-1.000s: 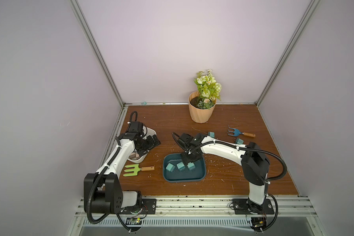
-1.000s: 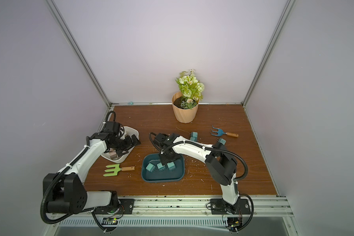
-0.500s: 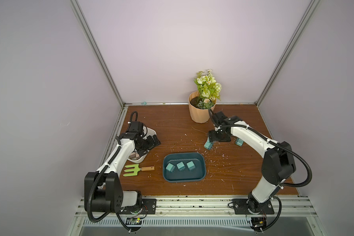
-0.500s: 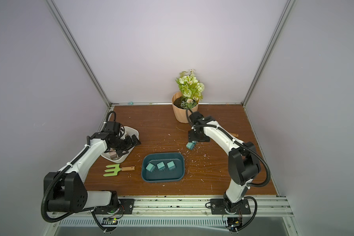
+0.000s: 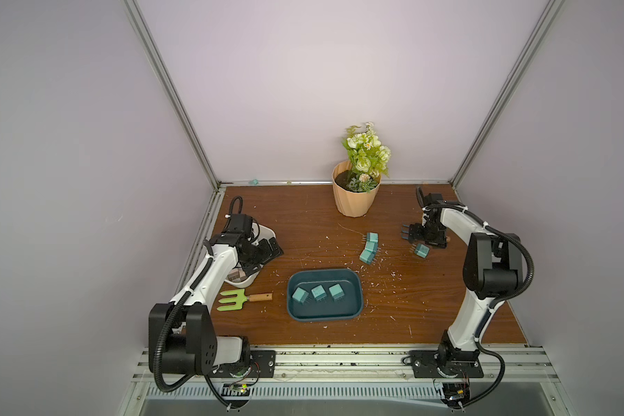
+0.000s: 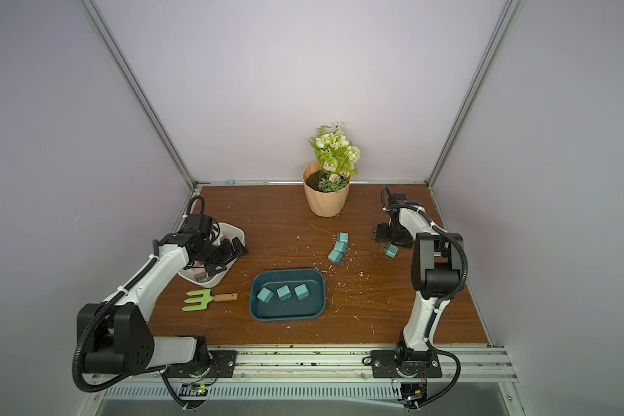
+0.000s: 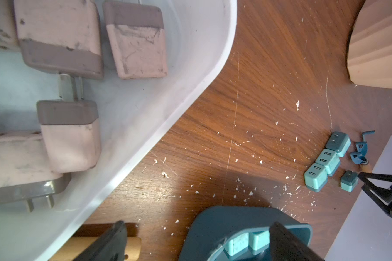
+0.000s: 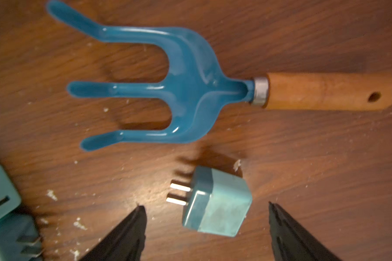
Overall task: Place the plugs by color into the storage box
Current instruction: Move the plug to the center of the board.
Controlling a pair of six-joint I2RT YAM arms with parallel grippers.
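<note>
Right jaws: stood wide apart and empty; the black fingers (image 8: pixel 131 235) flanked the single teal plug (image 8: pixel 216 205) without touching it.
Single teal plug: lay on its side on the counter (image 5: pixel 429 306), prongs level with the surface, beyond the far right corner of the dark teal tray (image 5: pixel 289 300) and well apart from it.
Blue garden fork (image 8: pixel 186 95): lay flat just beside the single teal plug, on the side away from the dark teal tray, not touching the plug; in both top views the right arm (image 5: pixel 458 219) hid nearly all of it.
Row of three teal plugs (image 5: pixel 369 247): lay on the counter touching one another, near the far right corner of the dark teal tray, closer to it than the single teal plug.
Plugs in tray: three teal plugs (image 5: pixel 318 292) sat side by side inside the dark teal tray, apart from one another.
Left jaws: stood wide apart and empty, left of the dark teal tray, at the edge of the white tray (image 7: pixel 190 101) that faced it.
Beige-pink plugs (image 7: pixel 59 38): several lay inside the white tray; the exact count could not be told.
Green garden fork (image 5: pixel 233 300): lay on the counter left of the dark teal tray, its wooden handle pointing toward it.
Flower pot (image 5: pixel 355 207): stood well beyond the far edge of the dark teal tray, by the back wall.
</note>
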